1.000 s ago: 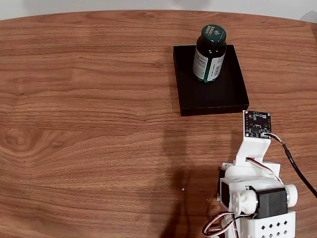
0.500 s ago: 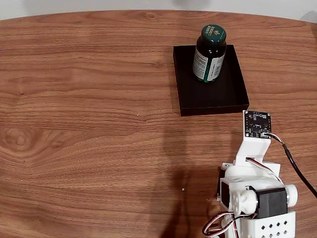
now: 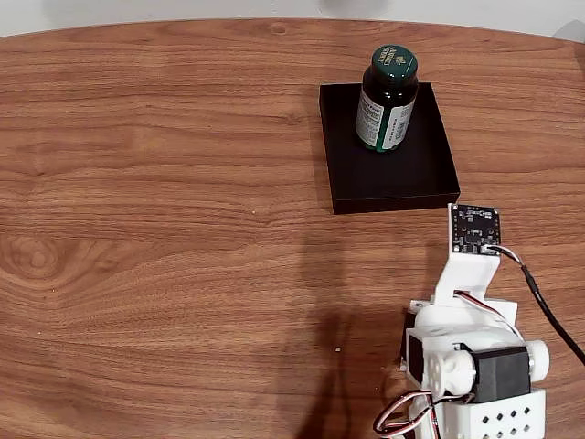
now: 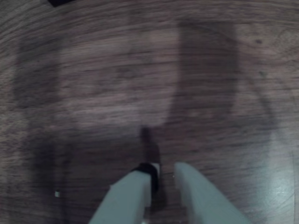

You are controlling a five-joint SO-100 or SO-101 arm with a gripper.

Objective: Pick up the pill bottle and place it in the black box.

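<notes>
Since nothing has moved: pill bottle [image 3: 388, 101] standing in black box [image 3: 388, 174], job looks done; gripper [image 4: 163, 179] nearly shut, empty.

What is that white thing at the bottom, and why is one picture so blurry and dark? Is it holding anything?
The white thing is a small robot arm folded up on a wooden table. One picture comes from a camera standing still, looking down at the table. There you see a green pill bottle standing upright inside a flat black box. The blurry picture comes from a tiny camera riding on the arm itself, pointing down at the wood. The two pale prongs at its bottom are the gripper, the robot's pinching fingers. They sit close together with a narrow gap and nothing between them, so it holds nothing.
</notes>
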